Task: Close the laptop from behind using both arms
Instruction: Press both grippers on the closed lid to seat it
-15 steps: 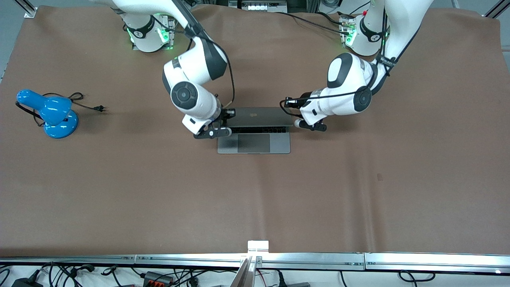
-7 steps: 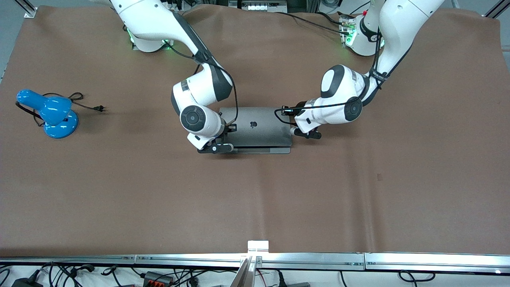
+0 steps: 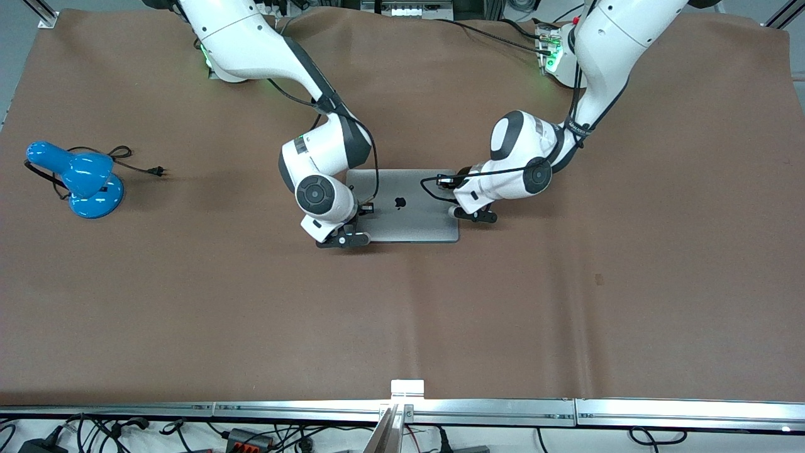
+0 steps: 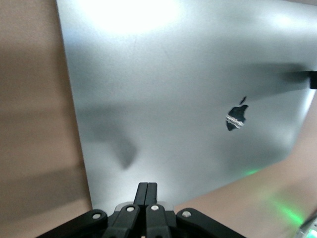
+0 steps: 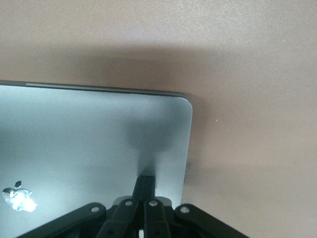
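The silver-grey laptop (image 3: 409,214) lies shut and flat on the brown table, its lid with the dark apple logo facing up. My right gripper (image 3: 343,239) is shut and empty, and rests on the lid at the corner nearer the front camera, toward the right arm's end. My left gripper (image 3: 476,216) is shut and empty, at the lid's edge toward the left arm's end. The left wrist view shows the closed fingers (image 4: 147,191) against the lid (image 4: 173,99). The right wrist view shows the closed fingers (image 5: 145,186) on the lid (image 5: 89,134) near its rounded corner.
A blue desk lamp (image 3: 82,179) with a black cord and plug (image 3: 157,170) sits toward the right arm's end of the table. A metal rail (image 3: 503,409) with a white bracket (image 3: 407,387) runs along the table edge nearest the front camera.
The laptop lid has gone from half raised to flat on the base, hiding the keys and trackpad. Both grippers have come down and toward the front camera with it.
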### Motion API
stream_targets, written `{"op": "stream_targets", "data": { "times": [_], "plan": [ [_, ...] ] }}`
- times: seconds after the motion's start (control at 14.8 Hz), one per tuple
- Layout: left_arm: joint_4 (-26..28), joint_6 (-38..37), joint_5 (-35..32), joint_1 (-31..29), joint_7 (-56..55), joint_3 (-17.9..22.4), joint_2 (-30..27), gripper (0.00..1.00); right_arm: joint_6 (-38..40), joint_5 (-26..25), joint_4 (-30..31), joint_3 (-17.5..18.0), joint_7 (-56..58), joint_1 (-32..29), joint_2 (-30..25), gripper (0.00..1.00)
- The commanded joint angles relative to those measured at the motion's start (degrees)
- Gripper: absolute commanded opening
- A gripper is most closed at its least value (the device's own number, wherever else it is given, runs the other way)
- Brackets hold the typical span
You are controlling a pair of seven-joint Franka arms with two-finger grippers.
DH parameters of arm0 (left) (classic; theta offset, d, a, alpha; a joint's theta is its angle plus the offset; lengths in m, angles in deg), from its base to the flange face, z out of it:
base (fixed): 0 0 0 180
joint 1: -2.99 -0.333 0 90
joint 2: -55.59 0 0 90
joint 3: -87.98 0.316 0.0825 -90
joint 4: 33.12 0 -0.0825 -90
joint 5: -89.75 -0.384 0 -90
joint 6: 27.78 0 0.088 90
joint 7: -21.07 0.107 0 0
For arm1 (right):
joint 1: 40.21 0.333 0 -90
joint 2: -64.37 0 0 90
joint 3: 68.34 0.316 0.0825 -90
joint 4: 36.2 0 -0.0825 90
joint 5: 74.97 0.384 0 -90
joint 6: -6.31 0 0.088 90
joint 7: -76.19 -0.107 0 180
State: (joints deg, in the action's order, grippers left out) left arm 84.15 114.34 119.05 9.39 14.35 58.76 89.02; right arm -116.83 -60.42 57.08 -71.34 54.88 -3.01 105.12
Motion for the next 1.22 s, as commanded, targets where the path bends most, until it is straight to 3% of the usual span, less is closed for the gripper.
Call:
{"op": "stream_targets", "data": {
  "times": [0.0,0.47,0.81,1.15],
  "plan": [
    [-2.4,0.1,-1.4,2.5,-1.1,2.5,1.1,0.00,-0.3,-0.8,-1.3,-0.1,-0.6,0.3,1.3,0.00],
    [-2.2,2.4,-1.7,2.7,-0.9,2.5,2.5,0.00,-1.5,-0.8,-1.3,-0.1,-0.5,0.3,1.6,0.00],
    [-2.0,1.1,-2.1,2.7,-1.3,2.8,-0.2,0.00,-1.2,-0.6,-1.4,-0.2,-0.5,-0.2,0.9,0.00],
    [-2.5,-10.8,-2.2,2.3,-1.4,6.3,-8.3,0.00,6.2,-0.8,-1.3,-4.0,-0.1,-0.2,-6.4,0.00]
  ]
}}
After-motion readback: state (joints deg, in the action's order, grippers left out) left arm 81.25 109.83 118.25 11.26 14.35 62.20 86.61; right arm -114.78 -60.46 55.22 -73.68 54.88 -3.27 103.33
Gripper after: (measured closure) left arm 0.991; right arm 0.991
